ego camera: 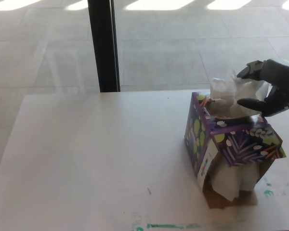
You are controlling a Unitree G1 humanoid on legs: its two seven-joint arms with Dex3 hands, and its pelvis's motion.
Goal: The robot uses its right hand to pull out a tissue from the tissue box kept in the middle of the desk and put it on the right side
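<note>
A purple tissue box (241, 144) with leaf patterns stands tilted on the right part of the white desk (96, 154). A white tissue (227, 95) sticks up from its top opening. My black right hand (269, 87) reaches in from the right edge at the height of that tissue. Its fingers (249, 70) and thumb are apart, one above and one below the tissue's right side, so the hand is open around it. More white tissue (233, 179) bulges out of the box's torn lower front. My left hand does not show.
A black post (103, 45) stands behind the desk's far edge, with a tiled floor beyond. Green paint marks (168, 225) run along the desk's near edge. The desk's right edge lies outside the picture.
</note>
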